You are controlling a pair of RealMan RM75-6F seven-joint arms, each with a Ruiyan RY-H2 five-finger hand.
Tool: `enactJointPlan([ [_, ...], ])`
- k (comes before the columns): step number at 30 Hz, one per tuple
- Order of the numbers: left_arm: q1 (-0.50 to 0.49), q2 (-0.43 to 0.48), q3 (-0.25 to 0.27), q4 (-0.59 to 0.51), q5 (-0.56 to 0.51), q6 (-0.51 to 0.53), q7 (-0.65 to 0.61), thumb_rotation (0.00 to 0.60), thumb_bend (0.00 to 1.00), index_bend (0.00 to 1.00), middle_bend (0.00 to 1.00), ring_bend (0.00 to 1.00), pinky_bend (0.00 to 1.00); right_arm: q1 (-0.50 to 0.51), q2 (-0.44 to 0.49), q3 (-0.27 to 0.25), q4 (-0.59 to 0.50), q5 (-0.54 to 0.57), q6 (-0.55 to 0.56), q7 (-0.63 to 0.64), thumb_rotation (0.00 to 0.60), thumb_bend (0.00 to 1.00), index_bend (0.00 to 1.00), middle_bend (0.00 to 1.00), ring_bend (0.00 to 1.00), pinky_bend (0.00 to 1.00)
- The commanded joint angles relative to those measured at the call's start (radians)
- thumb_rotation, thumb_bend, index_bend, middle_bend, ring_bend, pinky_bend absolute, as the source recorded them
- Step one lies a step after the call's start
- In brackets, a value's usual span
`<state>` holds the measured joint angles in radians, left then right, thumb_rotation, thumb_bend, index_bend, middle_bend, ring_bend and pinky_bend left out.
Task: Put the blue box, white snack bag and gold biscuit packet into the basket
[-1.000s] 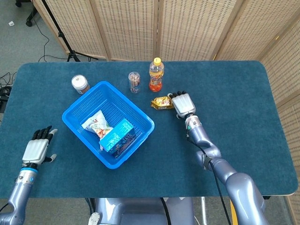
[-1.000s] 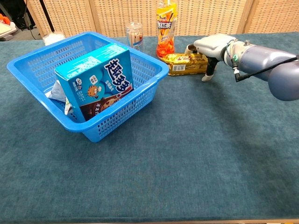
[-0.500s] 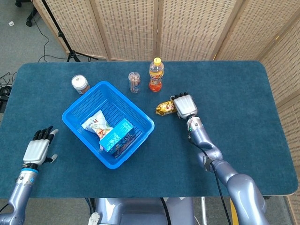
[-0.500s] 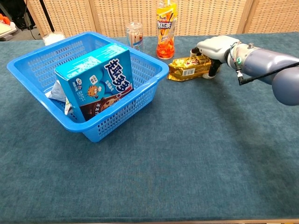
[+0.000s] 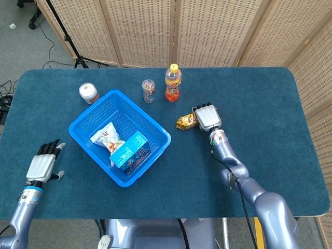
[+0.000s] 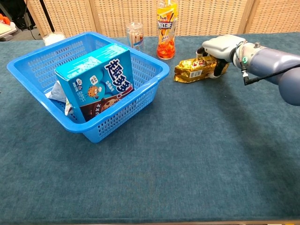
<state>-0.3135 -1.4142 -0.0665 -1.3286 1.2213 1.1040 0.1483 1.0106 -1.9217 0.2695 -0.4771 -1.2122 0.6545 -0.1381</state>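
- Right hand (image 6: 221,47) grips the gold packet (image 6: 194,70), right of the basket (image 5: 155,124).
- Blue box (image 6: 96,84) and snack bag (image 5: 106,136) lie in the basket.
- Left hand (image 5: 40,166) spread, holding nothing, near the table's (image 5: 259,93) left edge.

So the basket (image 5: 83,126) sits left of centre on the table (image 5: 270,114), with the box (image 5: 130,149) and the snack bag (image 5: 106,136) inside it, bag further left. Behind the basket there's a jar (image 5: 88,93), a cup of sticks (image 5: 148,90) and a bottle (image 5: 173,82) in a rough row. The biscuit packet (image 5: 185,121) is right of the basket, gripped in the right hand (image 5: 207,117). The left hand (image 5: 41,165) is way over by the near left edge.
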Motion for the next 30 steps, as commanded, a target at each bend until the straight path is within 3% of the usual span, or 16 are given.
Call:
enactJointPlan([
  [1, 0.002, 0.003, 0.001, -0.007, 0.005, 0.006, 0.0, 0.6, 0.25, 0.0, 0.0, 0.0, 0.0, -0.009, 0.033, 0.008, -0.048, -0.002, 0.043, -0.023, 0.6, 0.39, 0.59, 0.37, 0.34, 0.48],
  [10, 0.012, 0.026, 0.003, -0.048, 0.034, 0.041, -0.008, 0.6, 0.25, 0.0, 0.0, 0.0, 0.0, -0.045, 0.146, 0.034, -0.258, 0.028, 0.143, -0.155, 0.6, 0.39, 0.59, 0.38, 0.34, 0.48],
  [30, 0.024, 0.06, 0.025, -0.108, 0.099, 0.079, -0.024, 0.6, 0.25, 0.0, 0.0, 0.0, 0.0, -0.108, 0.483, 0.096, -1.117, 0.161, 0.431, -0.662, 0.6, 0.39, 0.6, 0.38, 0.34, 0.48],
])
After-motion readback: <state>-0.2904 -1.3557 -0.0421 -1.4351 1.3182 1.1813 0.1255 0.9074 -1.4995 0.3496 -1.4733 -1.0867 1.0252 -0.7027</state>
